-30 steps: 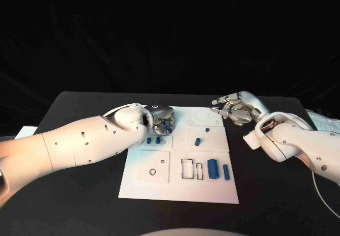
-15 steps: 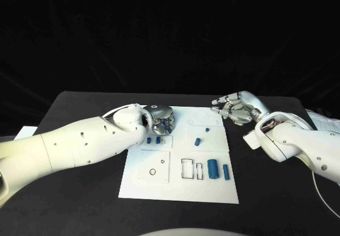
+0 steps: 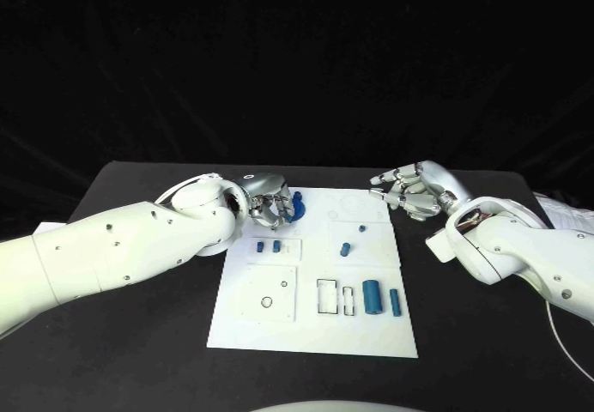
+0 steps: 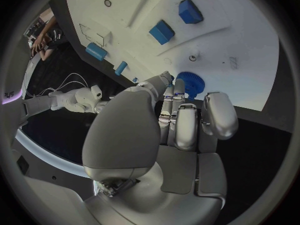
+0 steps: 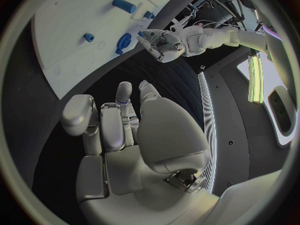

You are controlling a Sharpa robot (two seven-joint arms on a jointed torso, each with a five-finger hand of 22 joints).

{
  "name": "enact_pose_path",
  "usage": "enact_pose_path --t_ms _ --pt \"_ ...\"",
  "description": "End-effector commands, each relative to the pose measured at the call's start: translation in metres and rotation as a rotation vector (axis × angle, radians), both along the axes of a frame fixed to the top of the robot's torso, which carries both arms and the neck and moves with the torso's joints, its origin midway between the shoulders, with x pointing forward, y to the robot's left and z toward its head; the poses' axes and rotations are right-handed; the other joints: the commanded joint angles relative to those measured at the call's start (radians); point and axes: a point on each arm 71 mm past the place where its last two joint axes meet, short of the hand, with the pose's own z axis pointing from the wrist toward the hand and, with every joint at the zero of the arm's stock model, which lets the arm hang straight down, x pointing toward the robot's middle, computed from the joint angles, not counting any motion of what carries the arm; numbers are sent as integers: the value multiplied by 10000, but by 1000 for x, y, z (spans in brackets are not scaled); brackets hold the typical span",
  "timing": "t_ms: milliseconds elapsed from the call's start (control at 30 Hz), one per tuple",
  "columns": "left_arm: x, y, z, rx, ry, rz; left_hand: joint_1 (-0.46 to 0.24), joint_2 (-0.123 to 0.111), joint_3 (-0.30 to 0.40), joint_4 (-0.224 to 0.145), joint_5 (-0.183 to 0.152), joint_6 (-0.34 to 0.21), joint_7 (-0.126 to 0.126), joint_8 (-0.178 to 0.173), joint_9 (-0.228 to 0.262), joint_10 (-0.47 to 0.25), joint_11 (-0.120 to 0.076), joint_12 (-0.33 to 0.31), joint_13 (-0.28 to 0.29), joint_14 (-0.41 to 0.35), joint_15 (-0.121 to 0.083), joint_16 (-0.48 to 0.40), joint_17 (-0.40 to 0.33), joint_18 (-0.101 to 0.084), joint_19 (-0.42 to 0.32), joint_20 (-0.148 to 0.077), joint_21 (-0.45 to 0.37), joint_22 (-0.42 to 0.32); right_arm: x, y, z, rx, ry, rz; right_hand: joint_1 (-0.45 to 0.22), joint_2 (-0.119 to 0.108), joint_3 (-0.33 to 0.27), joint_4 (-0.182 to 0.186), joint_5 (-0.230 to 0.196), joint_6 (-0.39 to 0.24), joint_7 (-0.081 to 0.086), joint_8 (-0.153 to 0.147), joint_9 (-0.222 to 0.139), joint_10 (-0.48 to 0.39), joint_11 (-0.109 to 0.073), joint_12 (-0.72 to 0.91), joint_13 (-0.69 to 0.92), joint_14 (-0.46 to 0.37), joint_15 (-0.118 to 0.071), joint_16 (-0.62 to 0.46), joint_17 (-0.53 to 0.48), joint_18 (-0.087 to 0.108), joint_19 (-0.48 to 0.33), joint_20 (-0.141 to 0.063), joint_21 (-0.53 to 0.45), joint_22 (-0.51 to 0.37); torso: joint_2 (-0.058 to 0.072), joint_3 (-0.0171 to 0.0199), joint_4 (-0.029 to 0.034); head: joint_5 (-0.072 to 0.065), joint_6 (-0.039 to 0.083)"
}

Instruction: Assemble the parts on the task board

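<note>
The silver left hand [image 3: 263, 204] and its thick white arm [image 3: 112, 253] lie over the far left corner of the white rectangular task board [image 3: 310, 330], blocking approach from that side; beside its fingers lies a blue toothed gear [image 3: 296, 207] there. The silver right hand [image 3: 415, 190] hangs off the board's far right edge, above black table [image 3: 495, 360]. Between the two hands the board's far middle is open. Low obstacles crowd the board's middle: two small blue blocks [image 3: 268, 246], a short blue peg [image 3: 347, 249], a large blue cylinder [image 3: 372, 295] and a slim blue rod [image 3: 395, 299]. The near strip lies free.
</note>
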Motion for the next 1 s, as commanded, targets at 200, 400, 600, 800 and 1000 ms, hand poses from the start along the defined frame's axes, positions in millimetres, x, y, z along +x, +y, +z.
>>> enact_pose_path --t_ms 200,400,600,800,1000 --pt "1 20 2 -520 857 644 -112 21 -91 1 -29 78 -4 -58 -5 96 7 -44 13 355 -44 -6 -16 -183 124 -37 38 26 0 0 -1 -29 45 105 102 11 -52 18 52 -7 38 -30 -11 -29 8 -30 -9 316 -51 -31 1 57 -30 -15 -32 4 8 -17 13 18 24" --pt "1 28 0 -371 1101 794 -118 23 -92 -1 -28 86 -9 -58 -6 106 4 -52 15 353 -46 -10 -25 -189 131 -37 72 52 0 0 -1 -32 50 103 102 11 -52 18 52 -7 38 -30 -11 -29 8 -30 -9 316 -51 -31 1 57 -30 -15 -32 4 10 -13 0 46 10" --pt "0 32 -3 -264 1428 883 -149 23 -104 8 -31 99 -13 -64 -10 118 3 -72 17 349 -47 -19 -47 -192 132 -37 89 68 0 0 -1 -30 55 109 102 11 -52 18 52 -7 38 -30 -11 -29 8 -30 -9 316 -51 -31 1 57 -30 -15 -32 4 16 -7 -20 60 -3" --pt "1 33 -6 -172 1583 922 -158 20 -109 9 -31 100 -15 -67 -13 120 2 -81 17 346 -47 -27 -62 -191 131 -37 88 68 0 -1 -2 -34 63 95 102 11 -52 18 52 -7 38 -30 -11 -29 8 -30 -9 316 -51 -31 1 57 -30 -15 -32 4 25 -11 -8 63 -10" --pt "1 31 -10 -10 1570 876 -172 16 -115 10 -31 94 -14 -78 -19 118 3 -99 17 343 -48 -30 -71 -198 137 -36 123 96 0 -1 -2 -39 70 89 102 11 -52 18 52 -7 38 -30 -11 -29 8 -30 -9 316 -51 -31 1 57 -30 -15 -32 4 24 -9 -20 91 -29"
